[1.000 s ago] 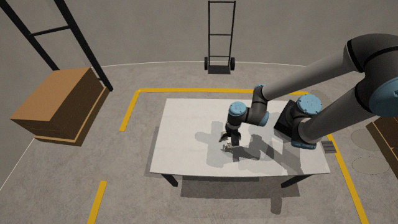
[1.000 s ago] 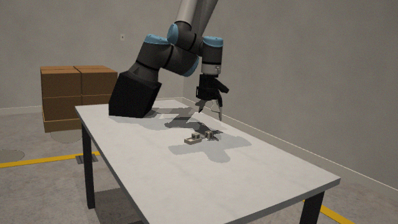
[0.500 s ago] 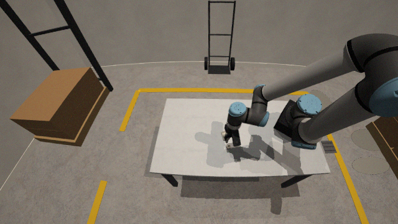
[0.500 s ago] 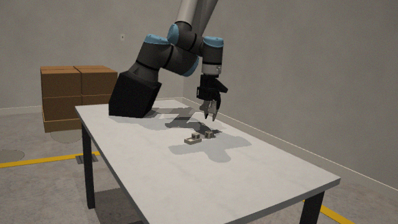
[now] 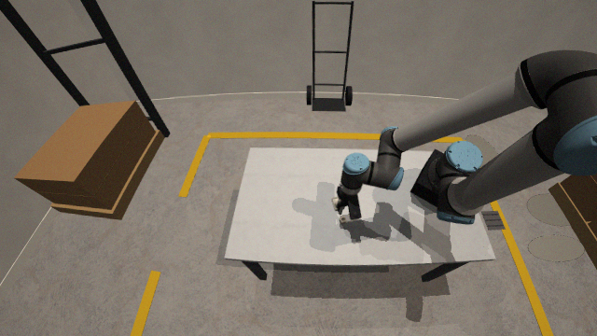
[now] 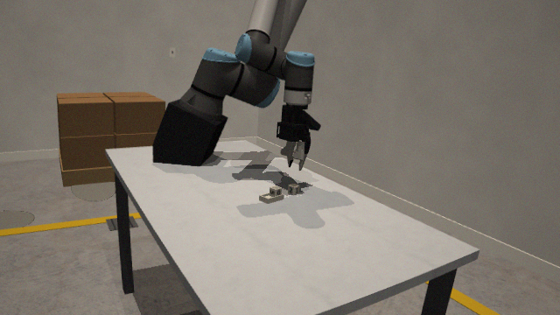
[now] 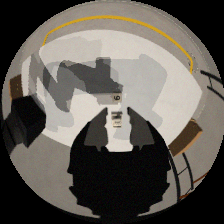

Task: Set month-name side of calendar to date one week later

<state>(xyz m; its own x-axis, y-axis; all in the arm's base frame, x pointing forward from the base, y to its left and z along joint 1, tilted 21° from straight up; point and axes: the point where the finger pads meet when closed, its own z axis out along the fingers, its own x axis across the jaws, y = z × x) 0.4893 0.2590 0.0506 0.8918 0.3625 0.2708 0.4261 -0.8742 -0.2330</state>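
A small tan tray point(image 6: 270, 198) lies on the white table with one number cube point(image 6: 276, 191) sitting in it. A second number cube point(image 6: 294, 188) stands on the table just beside the tray. My gripper point(image 6: 298, 163) hangs well above them, pointing down, with its fingers narrowed to a small gap and nothing between them. In the wrist view the gripper point(image 7: 117, 116) frames the tray and its cube point(image 7: 116, 120), and the loose cube point(image 7: 116, 98) lies just beyond, showing a 6 or 9. The month side is too small to read.
The arm's black base point(image 6: 188, 133) stands at the table's far left end. Stacked cardboard boxes point(image 6: 109, 131) are on the floor behind the table. A hand truck point(image 5: 329, 56) and yellow floor lines point(image 5: 289, 135) are farther off.
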